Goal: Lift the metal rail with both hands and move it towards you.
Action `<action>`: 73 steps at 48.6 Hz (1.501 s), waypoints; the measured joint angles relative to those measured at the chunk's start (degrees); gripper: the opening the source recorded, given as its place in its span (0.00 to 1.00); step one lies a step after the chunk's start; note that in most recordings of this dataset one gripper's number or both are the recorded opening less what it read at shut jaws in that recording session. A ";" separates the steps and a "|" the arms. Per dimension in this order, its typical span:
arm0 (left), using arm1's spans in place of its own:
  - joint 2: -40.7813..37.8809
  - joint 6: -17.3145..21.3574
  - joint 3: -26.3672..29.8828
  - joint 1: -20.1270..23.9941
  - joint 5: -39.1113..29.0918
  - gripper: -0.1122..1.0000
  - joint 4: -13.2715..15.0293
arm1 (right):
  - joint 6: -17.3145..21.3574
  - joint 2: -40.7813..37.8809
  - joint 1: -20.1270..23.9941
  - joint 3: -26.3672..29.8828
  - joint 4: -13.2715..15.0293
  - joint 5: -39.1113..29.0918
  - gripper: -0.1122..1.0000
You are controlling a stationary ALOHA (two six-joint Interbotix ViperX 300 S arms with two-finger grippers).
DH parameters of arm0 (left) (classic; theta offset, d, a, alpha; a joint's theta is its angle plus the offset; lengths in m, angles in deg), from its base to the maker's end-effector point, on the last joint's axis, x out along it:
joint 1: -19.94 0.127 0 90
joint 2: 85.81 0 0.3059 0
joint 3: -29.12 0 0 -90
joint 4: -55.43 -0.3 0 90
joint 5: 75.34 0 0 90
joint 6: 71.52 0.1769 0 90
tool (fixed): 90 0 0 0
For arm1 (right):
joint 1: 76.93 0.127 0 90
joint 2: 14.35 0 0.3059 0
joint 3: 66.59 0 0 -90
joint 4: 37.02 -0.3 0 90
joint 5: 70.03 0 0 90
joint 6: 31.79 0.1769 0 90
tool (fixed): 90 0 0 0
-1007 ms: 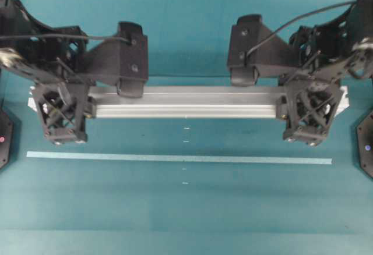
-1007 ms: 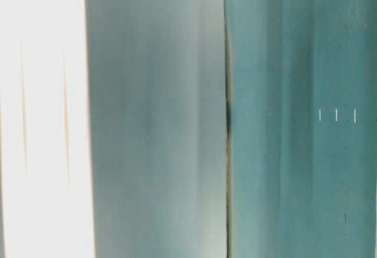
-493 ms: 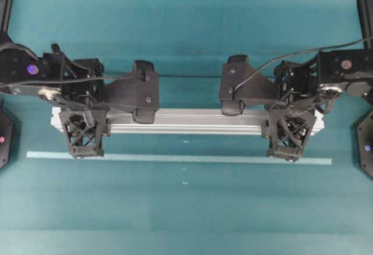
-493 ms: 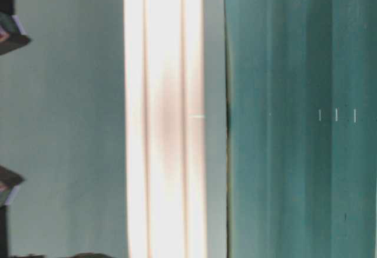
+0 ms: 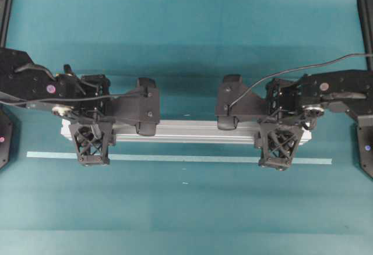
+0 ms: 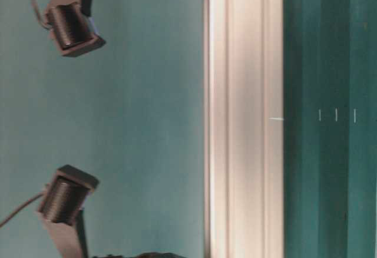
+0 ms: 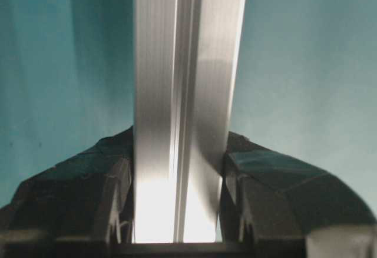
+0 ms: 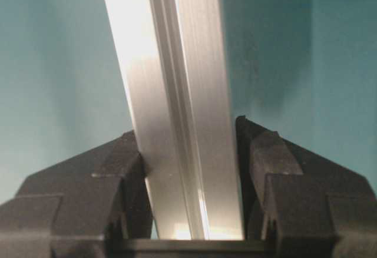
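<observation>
Overhead view: long silver metal rail (image 5: 186,131) with grooves along it, held level from left to right above the middle of the green worktop (image 5: 186,214). Left black gripper (image 5: 93,144) with criss-cross triangle fingers clamped on the rail close to its left end. Right black gripper (image 5: 281,147) clamped close to its right end. Both jaws partly closed, pressed tight on the two sides of the rail. Thin pale-blue tape strip (image 5: 175,158) stuck to the worktop just in front of the rail, running the same way, with the tips of both grippers over it. Two or three tiny white marks (image 5: 185,183) nearer the front edge.

Left wrist view: shiny rail (image 7: 182,93) running straight away between two black fingers (image 7: 76,193), both touching it. Right wrist view: same hold, rail (image 8: 177,105) leaning a little to the left between the fingers (image 8: 306,187).

Table-level view, turned sideways: pale rail (image 6: 244,116) as a wide bright band, blurry, with two black camera housings behind it. The rail is up off the worktop.
</observation>
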 measured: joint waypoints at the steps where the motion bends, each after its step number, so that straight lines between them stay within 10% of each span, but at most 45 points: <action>1: -0.09 0.00 -0.26 0.00 0.44 0.36 0.00 | 0.00 -0.09 0.00 -0.26 0.00 0.44 0.47; 73: -7.65 -3.25 -7.12 -1.32 16.61 0.36 -0.26 | 0.09 -8.61 2.11 -7.38 0.09 16.96 0.47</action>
